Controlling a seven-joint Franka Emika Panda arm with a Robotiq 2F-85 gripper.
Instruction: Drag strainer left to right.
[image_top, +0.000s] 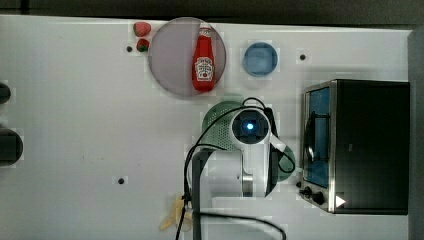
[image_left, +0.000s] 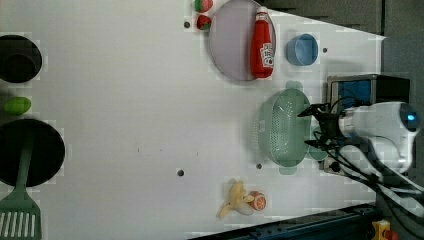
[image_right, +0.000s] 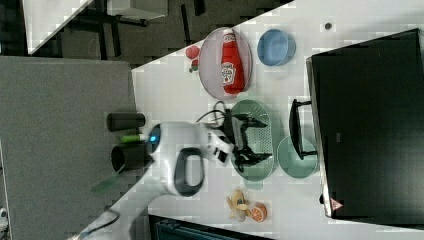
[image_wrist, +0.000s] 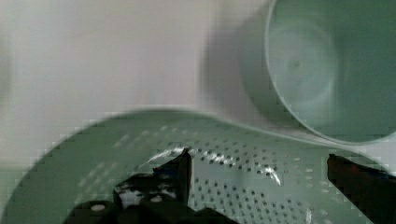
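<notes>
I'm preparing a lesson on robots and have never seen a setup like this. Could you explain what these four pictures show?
A white robot arm works over a white table. Three pictures come from cameras around the table; the fourth from a camera on the arm's wrist. Its gripper hangs open above a mint-green strainer and holds nothing. Beside the strainer sits a plain teal bowl, next to a toaster oven. Also on the table: a ketchup bottle on a plate, a blue bowl, strawberries and a banana.
</notes>
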